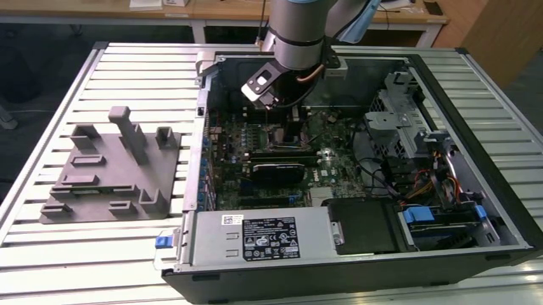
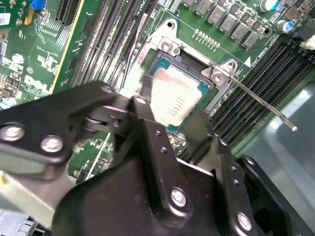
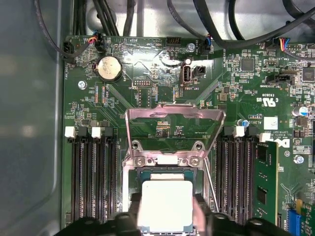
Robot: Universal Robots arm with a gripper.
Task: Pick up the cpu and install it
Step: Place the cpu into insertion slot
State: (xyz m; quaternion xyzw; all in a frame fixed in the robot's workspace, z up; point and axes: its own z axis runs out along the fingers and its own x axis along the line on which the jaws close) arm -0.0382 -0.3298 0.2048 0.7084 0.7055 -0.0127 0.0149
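The cpu (image 3: pixel 165 196), a small square chip with a pale silver top, sits between the black fingers of my gripper (image 3: pixel 166 210), which is still open around it. It lies in the open motherboard socket (image 3: pixel 167 160), whose metal load plate (image 3: pixel 174 117) is flipped up. In the second wrist view the cpu (image 2: pixel 172 96) sits between the open fingers in the socket frame (image 2: pixel 170 46), with the release lever (image 2: pixel 261 103) swung out. In the exterior view the gripper (image 1: pixel 287 105) reaches down into the open computer case (image 1: pixel 475 190) over the board's middle.
Memory slots (image 3: pixel 91 177) flank the socket on both sides. A black finned module (image 1: pixel 276 170) lies just below the socket area. A grey fixture (image 1: pixel 110 171) stands on the slatted table at the exterior view's left. The power supply (image 1: pixel 259 238) and drive cage (image 1: pixel 407 108) crowd the case.
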